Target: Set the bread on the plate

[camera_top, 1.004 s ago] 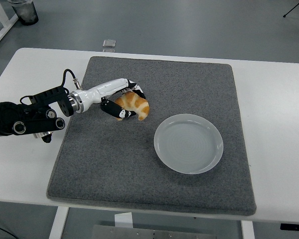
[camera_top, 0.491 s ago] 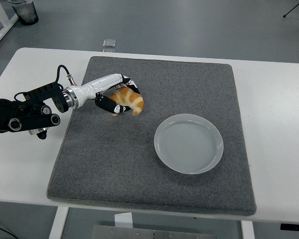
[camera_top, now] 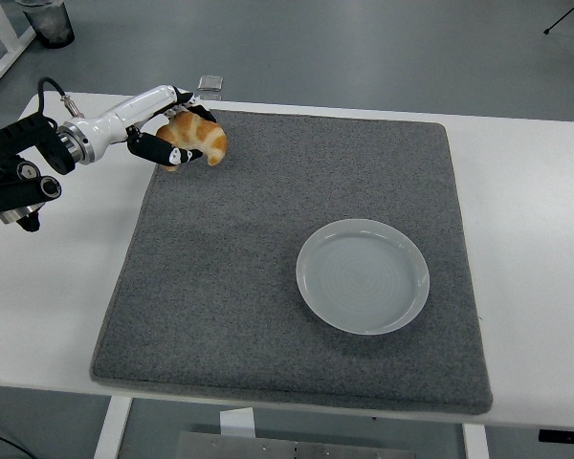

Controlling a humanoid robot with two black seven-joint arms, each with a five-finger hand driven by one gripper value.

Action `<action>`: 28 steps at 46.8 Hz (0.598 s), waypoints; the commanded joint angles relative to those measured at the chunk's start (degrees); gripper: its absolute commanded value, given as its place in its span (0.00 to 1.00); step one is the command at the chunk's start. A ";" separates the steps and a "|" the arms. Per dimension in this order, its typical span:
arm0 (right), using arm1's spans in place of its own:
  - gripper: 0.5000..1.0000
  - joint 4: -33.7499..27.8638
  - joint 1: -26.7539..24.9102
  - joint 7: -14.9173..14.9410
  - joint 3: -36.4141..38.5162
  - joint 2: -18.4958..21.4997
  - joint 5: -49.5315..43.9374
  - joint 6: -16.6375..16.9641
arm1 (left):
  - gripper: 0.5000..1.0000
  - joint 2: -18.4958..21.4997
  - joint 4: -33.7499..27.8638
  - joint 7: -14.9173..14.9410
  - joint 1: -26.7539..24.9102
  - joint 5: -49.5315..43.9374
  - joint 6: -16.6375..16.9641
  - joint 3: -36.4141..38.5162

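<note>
Grey felt mat covers most of the white table, and the pale plate sits on it right of centre with nothing on it, so the main part of the job isn't done yet. There's only the head view to go through. In the upper left of the frame the left hand has its fingers clamped around the bread, a golden croissant-looking piece, and it's held up near the mat's top-left corner, well apart from the plate. So I'd say the pickup is sorted, but the carry over to the plate and the release are both left. The right hand doesn't show anywhere in the picture. Up at the top edge there's a small clear thing on the floor and a dark bin in the corner, nothing to do with the task. Compared with a second ago: the bread was then further in over the mat, closer to the plate, and half a second ago it had already slid back a bit to the left. Now it's way up and left, so the hand has actually been moving away from the plate, grip unchanged. The plate hasn't budged.
</note>
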 commanded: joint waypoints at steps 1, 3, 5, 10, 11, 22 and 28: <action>0.90 0.00 0.00 0.00 -0.02 0.00 0.00 0.00 | 0.00 -0.15 0.05 0.11 -3.17 0.09 -2.49 0.10; 0.90 0.00 0.00 0.00 -0.02 0.00 0.00 0.00 | 0.00 -0.33 0.05 0.11 -5.28 0.09 -3.72 0.18; 0.90 0.00 0.00 0.00 -0.02 0.00 0.00 0.00 | 0.00 -0.59 0.05 0.20 -7.48 0.09 -4.96 0.27; 0.90 0.00 0.09 0.00 -0.02 0.00 0.00 0.00 | 0.00 -1.20 0.05 0.38 -12.40 0.09 -8.64 0.27; 0.90 0.00 0.00 0.00 -0.02 0.00 0.00 0.00 | 0.00 -1.47 0.05 0.38 -13.45 0.18 -9.35 0.27; 0.90 0.00 0.00 0.00 0.07 0.00 0.00 0.00 | 0.00 -9.11 -0.39 0.73 -19.79 0.27 -13.05 0.53; 0.90 0.00 0.00 0.00 -0.02 0.00 0.00 0.00 | 0.00 -14.38 -0.48 0.82 -20.06 0.27 -13.14 0.80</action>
